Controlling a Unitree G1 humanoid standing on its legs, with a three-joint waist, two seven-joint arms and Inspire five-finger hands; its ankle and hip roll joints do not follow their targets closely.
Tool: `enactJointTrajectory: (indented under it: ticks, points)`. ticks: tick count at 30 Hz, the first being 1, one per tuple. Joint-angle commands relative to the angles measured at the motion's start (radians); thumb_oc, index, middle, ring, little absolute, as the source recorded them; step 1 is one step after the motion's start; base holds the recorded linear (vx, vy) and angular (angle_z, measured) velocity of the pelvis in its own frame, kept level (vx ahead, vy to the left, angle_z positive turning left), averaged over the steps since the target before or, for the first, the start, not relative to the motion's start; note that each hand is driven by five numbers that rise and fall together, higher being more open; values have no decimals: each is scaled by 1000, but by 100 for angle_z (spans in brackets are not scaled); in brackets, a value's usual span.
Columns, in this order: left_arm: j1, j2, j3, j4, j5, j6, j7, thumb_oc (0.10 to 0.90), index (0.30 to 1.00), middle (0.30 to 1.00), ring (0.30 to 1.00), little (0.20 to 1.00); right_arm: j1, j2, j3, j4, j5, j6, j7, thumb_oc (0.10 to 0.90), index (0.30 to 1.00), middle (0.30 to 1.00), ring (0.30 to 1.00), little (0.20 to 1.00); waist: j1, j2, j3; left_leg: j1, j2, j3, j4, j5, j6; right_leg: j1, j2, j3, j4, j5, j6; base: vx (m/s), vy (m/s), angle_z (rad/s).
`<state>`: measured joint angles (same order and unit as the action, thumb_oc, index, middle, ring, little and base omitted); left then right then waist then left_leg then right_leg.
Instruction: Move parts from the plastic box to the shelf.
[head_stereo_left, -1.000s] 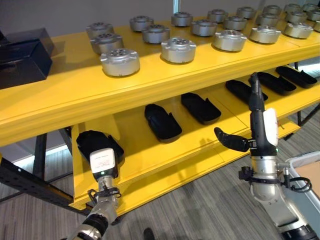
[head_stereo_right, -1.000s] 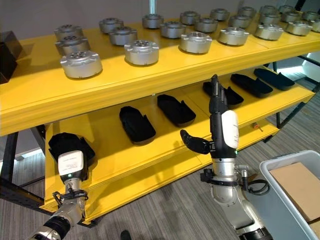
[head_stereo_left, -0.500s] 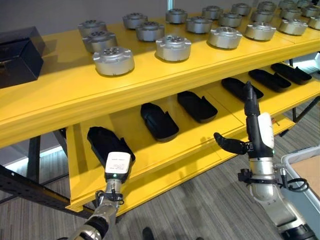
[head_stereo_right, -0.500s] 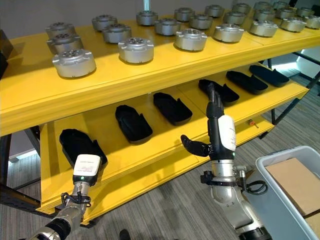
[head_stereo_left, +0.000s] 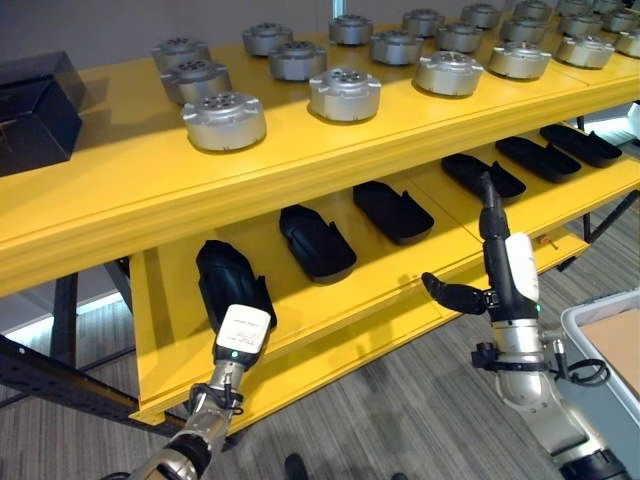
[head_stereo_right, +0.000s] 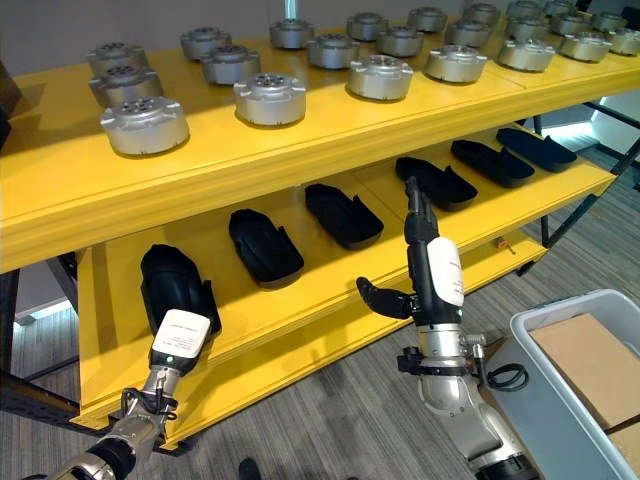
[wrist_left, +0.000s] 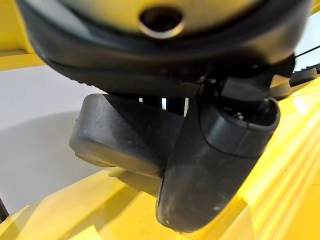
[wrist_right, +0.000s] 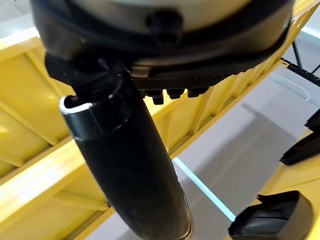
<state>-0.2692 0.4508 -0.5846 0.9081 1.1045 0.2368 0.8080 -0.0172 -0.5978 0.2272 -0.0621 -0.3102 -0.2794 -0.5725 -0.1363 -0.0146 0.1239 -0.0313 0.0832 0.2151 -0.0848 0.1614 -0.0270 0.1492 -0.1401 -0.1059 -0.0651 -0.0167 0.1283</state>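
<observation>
A black moulded part (head_stereo_left: 228, 278) lies lengthwise at the left end of the yellow lower shelf (head_stereo_left: 165, 315). My left hand (head_stereo_left: 243, 333) reaches up from below and is shut on its near end. In the left wrist view the thumb (wrist_left: 215, 165) presses against the part (wrist_left: 120, 135). My right hand (head_stereo_left: 503, 270) stands upright in front of the lower shelf's edge, open, fingers straight up and thumb out to the left, holding nothing. The plastic box (head_stereo_right: 545, 350) sits on the floor at the lower right with cardboard inside.
Several more black parts (head_stereo_left: 316, 242) lie in a row along the lower shelf. Several silver round parts (head_stereo_left: 224, 120) stand on the upper shelf (head_stereo_left: 120, 180). A dark box (head_stereo_left: 35, 105) sits at its far left. Grey floor lies in front.
My left hand has moved right along the lower shelf, turning the black part lengthwise. My right hand has sunk a little, still open. The camera has shifted slightly.
</observation>
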Motion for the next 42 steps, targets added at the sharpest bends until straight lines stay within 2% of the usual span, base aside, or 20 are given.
enactJointTrajectory:
  ticks: [1,15,16,19,20,21,22,32,39,42]
  points:
    - [-7,25,18,134,-80,13,-11,400,300,300,300,300,-140,-25,-34,-69,-3,-77,-38,900,1000,1000,1000,1000,21,-5,19,80,48,8,37,-142,-25,-98,5,-9,91,-16,8,0,0,0]
    - [-24,54,143,129,-227,-23,31,400,300,300,300,300,-142,-33,-28,-68,-12,-46,-23,900,1000,1000,1000,1000,37,-4,11,92,41,-4,37,-148,-21,-94,-4,-20,99,-18,7,3,6,0]
    - [-36,54,151,126,-245,-30,25,484,418,418,418,418,-147,-33,-24,-63,-15,-42,-24,900,1000,1000,1000,1000,38,-5,12,90,41,-5,40,-149,-21,-97,-5,-19,102,-18,7,0,0,0]
    - [-44,54,160,120,-263,-40,18,478,410,410,410,410,-149,-34,-24,-65,-13,-35,-19,900,1000,1000,1000,1000,38,-6,13,89,41,-5,43,-152,-20,-99,-6,-18,105,-19,7,0,0,0]
    - [-47,52,165,117,-271,-48,18,543,500,500,500,500,-150,-34,-23,-67,-13,-30,-15,900,1000,1000,1000,1000,37,-7,13,91,41,-4,42,-152,-20,-99,-6,-18,106,-19,7,0,0,0]
    - [-48,51,166,116,-271,-47,17,576,547,547,547,547,-150,-34,-22,-69,-14,-28,-14,900,1000,1000,1000,1000,37,-7,13,92,41,-4,41,-152,-20,-98,-6,-18,106,-19,8,0,0,0]
    - [-52,44,162,110,-287,-48,18,900,1000,1000,1000,1000,-150,-32,-21,-70,-20,-23,-13,900,1000,1000,1000,1000,36,-8,13,94,41,-4,41,-154,-19,-97,-7,-17,105,-19,8,0,0,0]
    - [-50,0,164,76,-297,-92,11,900,1000,1000,1000,1000,-130,-30,-29,-85,-19,-8,0,900,1000,1000,1000,1000,34,-17,9,104,42,-2,42,-161,-16,-90,-8,-18,106,-23,9,3,0,0]
    - [-61,4,127,42,-225,-77,7,900,1000,1000,1000,1000,-128,-30,-20,-87,-18,-8,12,900,1000,1000,1000,1000,28,-17,7,110,43,3,40,-164,-17,-88,-8,-17,109,-26,10,0,0,0]
    - [-76,15,111,16,-236,-68,55,900,1000,1000,1000,1000,-130,-35,-14,-84,-13,-10,11,900,1000,1000,1000,1000,25,-17,7,112,44,5,40,-165,-18,-85,-8,-17,107,-26,10,4,-2,1]
